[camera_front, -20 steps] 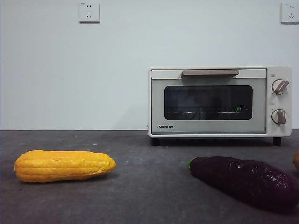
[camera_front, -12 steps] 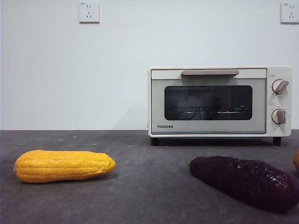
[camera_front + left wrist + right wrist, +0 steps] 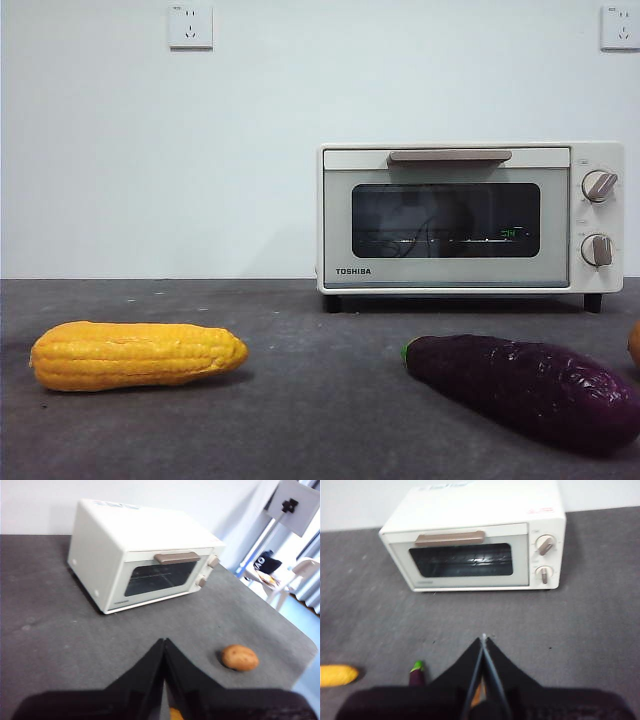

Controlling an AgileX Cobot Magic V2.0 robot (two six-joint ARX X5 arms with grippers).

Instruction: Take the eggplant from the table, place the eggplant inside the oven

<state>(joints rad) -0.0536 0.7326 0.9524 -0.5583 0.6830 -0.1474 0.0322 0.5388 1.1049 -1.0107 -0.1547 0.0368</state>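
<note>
Here the flat, dark grey, speckled bench point(image 3: 300, 400) spans the whole scene and carries everything. At its far right stands the small cream-white toaster oven point(image 3: 470, 215) with a dark glass door; the door is shut under its bar handle, so it apparently has to be opened before anything can go inside. On the near right lies the long, glossy dark-purple eggplant point(image 3: 520, 385), resting on its side with its green stem end turned left, well in front of the oven and apart from it. On the near left lies the yellow corn cob point(image 3: 135, 355), well apart from the eggplant. A small brown, potato-like lump point(image 3: 240, 657) sits on the bench too, seen in the left wrist view. The left gripper point(image 3: 164, 645) hangs above the bench with its jaws pressed together and nothing between them. The right gripper point(image 3: 483, 641) is likewise closed and empty, raised high and pointing forward towards the oven, probably ready to descend for the pick.
</note>
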